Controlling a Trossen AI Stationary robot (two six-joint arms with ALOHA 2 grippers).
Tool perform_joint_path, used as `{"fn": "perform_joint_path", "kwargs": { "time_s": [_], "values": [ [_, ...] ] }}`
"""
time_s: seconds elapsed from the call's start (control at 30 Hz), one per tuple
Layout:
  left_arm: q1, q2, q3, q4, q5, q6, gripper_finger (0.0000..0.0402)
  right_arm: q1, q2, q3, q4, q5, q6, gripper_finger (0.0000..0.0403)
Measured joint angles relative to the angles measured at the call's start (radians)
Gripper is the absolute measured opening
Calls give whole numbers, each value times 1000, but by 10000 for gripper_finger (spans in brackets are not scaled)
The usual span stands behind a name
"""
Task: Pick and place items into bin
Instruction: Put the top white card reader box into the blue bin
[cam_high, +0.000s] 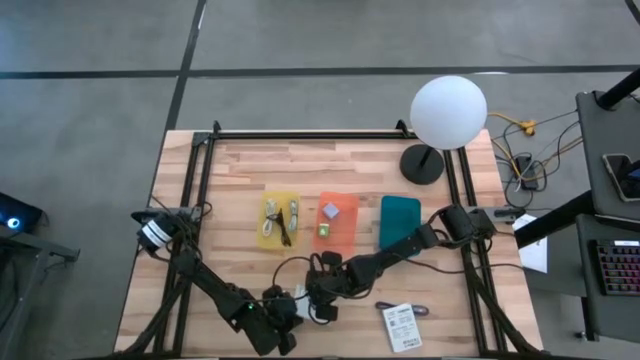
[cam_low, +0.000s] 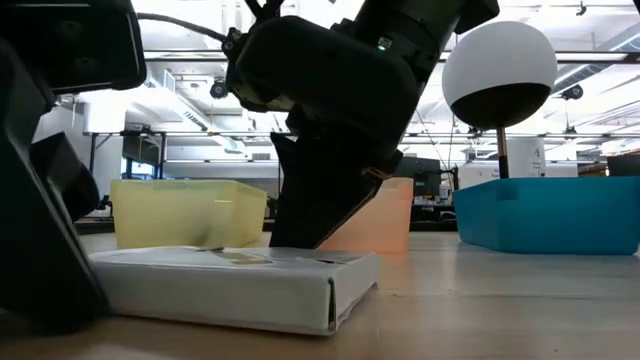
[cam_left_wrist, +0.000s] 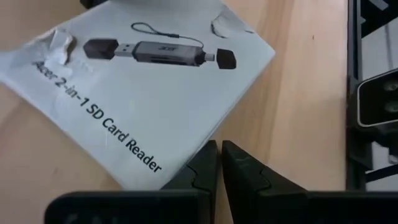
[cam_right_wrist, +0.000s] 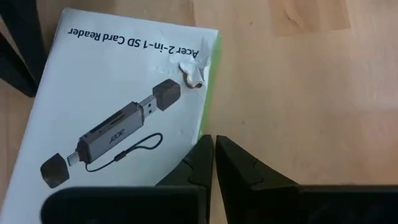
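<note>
The SD card reader box (cam_left_wrist: 143, 93), a flat white carton printed "Acer 2-in-1 SD Card Reader", lies flat on the wooden table (cam_high: 230, 190) near its front edge, between the two grippers. The left gripper (cam_left_wrist: 219, 163) sits low at one corner of the box, its jaws pressed together and holding nothing. The right gripper (cam_right_wrist: 214, 155) meets the box from the other side, at the long edge with a green stripe, its jaws likewise fully closed and empty. In the low view the box (cam_low: 240, 285) rests on the table with the right arm's dark body just behind it. Farther back stand three bins in a row: a yellow bin (cam_high: 279, 221) holding cables, an orange bin (cam_high: 337, 222) holding small cubes, and a teal bin (cam_high: 400, 222). A second white packet (cam_high: 402, 326) lies near the front edge, well apart to the right. A white globe lamp (cam_high: 448, 112) stands at the rear right corner.
</note>
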Motion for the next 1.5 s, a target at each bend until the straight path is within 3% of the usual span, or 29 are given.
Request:
{"fn": "perform_joint_path", "kwargs": {
  "time_s": [0.33,0.53,0.73,0.8,0.9,1.03,1.13,1.27,1.5],
  "values": [
    [15,2,106,-29,-123,229,11,0,-3,-17,9,2,-2,13],
    [37,2,204,-175,-152,392,11,0,-3,-21,9,-4,0,13],
    [42,-3,220,-214,-200,429,11,0,-3,-21,9,-39,0,13],
    [50,-4,214,-240,-285,440,11,1,-2,-20,26,-60,-8,13],
    [60,-3,210,-258,-309,456,11,7,-3,-20,22,-76,-11,13],
    [73,-19,209,-324,-303,451,11,6,-6,-20,10,-78,-49,13],
    [75,-30,208,-334,-284,445,11,9,-30,-25,-39,2,-54,13],
    [71,-44,207,-326,-145,443,11,5,-76,-26,-85,70,-78,13],
    [64,-43,184,-321,-29,472,11,34,-155,-35,-257,0,-77,13]
  ]
}}
